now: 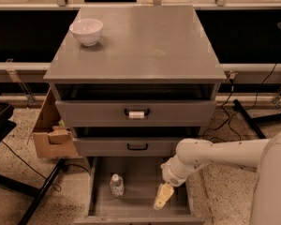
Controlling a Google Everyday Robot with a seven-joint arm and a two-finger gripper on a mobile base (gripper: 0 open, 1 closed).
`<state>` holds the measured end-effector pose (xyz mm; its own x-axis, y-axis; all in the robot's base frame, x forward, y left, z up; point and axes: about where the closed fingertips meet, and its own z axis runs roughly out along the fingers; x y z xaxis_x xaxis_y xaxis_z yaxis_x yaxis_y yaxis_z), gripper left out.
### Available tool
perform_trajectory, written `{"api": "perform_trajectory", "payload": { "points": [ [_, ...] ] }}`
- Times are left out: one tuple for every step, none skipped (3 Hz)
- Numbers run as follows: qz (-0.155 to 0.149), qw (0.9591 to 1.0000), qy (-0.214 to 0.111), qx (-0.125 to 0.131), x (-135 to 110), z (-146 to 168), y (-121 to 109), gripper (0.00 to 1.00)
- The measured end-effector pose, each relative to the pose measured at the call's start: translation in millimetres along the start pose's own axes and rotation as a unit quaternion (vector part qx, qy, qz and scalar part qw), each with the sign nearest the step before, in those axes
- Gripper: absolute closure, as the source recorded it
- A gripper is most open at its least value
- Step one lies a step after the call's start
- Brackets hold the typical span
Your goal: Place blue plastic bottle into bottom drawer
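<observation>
Lift the claw [163, 197], low over the right of the drawer [138, 182] floor and gripping nothing (spread or clenched: cannot tell), straight up and out, clear of the bottle [116, 185] standing upright at left and of the upper drawers [98, 112]

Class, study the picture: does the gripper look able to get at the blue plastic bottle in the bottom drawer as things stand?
Probably yes. The gripper hangs inside the open bottom drawer, apart from the blue plastic bottle standing on its floor. Nothing lies between them.
</observation>
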<state>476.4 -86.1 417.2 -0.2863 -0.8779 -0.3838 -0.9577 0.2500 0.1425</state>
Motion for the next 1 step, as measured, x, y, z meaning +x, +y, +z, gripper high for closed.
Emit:
{"api": "perform_trajectory", "payload": {
  "points": [
    [0.04,0.9987,0.03,0.011,26.0,-4.7,-4.6,0.0]
  ]
}}
